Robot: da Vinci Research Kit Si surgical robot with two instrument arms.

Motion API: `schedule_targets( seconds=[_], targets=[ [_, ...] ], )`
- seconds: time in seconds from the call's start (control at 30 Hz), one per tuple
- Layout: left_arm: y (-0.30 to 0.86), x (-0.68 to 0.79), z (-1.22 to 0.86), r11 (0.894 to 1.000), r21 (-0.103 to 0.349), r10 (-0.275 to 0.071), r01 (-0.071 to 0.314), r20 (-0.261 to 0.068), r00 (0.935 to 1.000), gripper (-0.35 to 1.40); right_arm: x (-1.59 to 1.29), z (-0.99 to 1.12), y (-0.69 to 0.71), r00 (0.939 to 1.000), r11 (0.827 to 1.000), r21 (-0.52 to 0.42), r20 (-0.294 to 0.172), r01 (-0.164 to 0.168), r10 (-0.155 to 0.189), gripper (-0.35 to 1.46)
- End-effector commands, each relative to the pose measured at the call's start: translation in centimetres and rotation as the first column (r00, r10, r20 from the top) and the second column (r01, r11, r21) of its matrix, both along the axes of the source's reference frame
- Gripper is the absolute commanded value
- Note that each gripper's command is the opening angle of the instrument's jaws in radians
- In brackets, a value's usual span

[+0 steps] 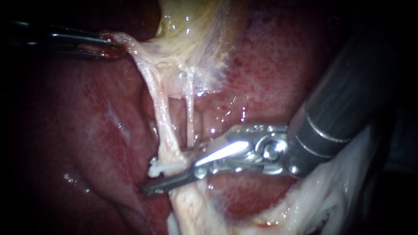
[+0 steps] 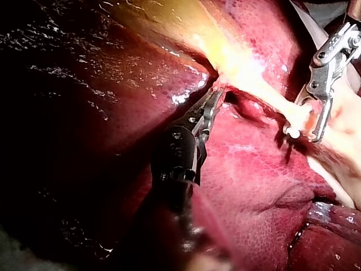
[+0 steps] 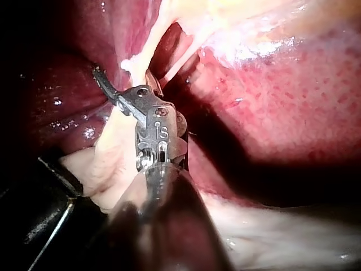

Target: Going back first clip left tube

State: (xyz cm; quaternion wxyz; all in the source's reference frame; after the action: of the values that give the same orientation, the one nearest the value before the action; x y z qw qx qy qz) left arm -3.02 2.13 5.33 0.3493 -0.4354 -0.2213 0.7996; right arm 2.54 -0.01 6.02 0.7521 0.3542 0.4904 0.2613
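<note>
Liver (image 1: pixel 78 130) all around. Endoscope: left instrument (image 1: pixel 114 45) clamped on gallbladder (image 1: pixel 191 30), left tube (image 1: pixel 162 117) taut, clip (image 1: pixel 153 169) at its base. Left wrist: right instrument (image 2: pixel 309 125) — jaws apart, straddling the tube by the clip. Right wrist agrees. Retreat step, I'd judge — next, back off straight, no snagging.

I find no label, brand, number or sign on the liver (image 1: pixel 278 61) in any view. My right instrument (image 3: pixel 125 79) bears one small engraved mark just behind its jaws; nothing else is written.
</note>
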Motion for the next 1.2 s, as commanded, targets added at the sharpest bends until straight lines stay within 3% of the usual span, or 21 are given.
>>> schedule_targets(
  seconds=[0.03,0.07,0.23,0.4,0.73,0.9,0.97,1.2],
  targets=[
    [0.0,0.0,0.0,1.0,0.0,0.0,0.0,0.0,1.0,-0.35,-0.02,0.02,0.02,0.9999,1.0,-0.025,0.006,-0.015,0.015,0.5],
    [0.0,0.0,0.0,1.0,0.0,0.0,0.0,0.0,1.0,-0.35,-0.05,0.04,0.03,0.9992,0.998,-0.044,0.015,-0.036,0.036,0.5],
    [0.0,0.02,0.0,1.0,0.0,0.001,-0.001,0.0,1.0,-0.35,-0.28,0.03,0.06,0.9983,0.985,-0.164,0.016,-0.052,0.055,0.5],
    [0.0,0.02,-0.01,1.0,0.0,0.001,-0.001,0.0,1.0,-0.35,-0.6,-0.1,0.09,0.9995,0.962,-0.272,0.0,-0.031,0.032,0.5],
    [0.0,0.03,-0.01,1.0,0.0,0.001,-0.001,0.001,1.0,-0.35,-1.55,-0.46,0.28,0.9998,0.91,-0.415,-0.02,-0.003,-0.006,0.5],
    [0.0,0.02,-0.01,1.0,0.0,0.001,-0.001,0.0,1.0,-0.35,-1.86,-0.6,0.39,0.9993,0.899,-0.438,-0.029,0.01,-0.025,0.5],
    [0.0,0.01,0.0,1.0,0.0,0.001,-0.001,0.0,1.0,-0.35,-1.94,-0.64,0.41,0.9986,0.902,-0.431,-0.037,0.017,-0.037,0.5],
    [-0.09,-0.11,0.11,1.0,-0.007,-0.003,0.003,-0.003,1.0,-0.35,-1.97,-0.68,0.38,0.9972,0.902,-0.431,-0.044,0.035,-0.06,0.5]
  ],
)
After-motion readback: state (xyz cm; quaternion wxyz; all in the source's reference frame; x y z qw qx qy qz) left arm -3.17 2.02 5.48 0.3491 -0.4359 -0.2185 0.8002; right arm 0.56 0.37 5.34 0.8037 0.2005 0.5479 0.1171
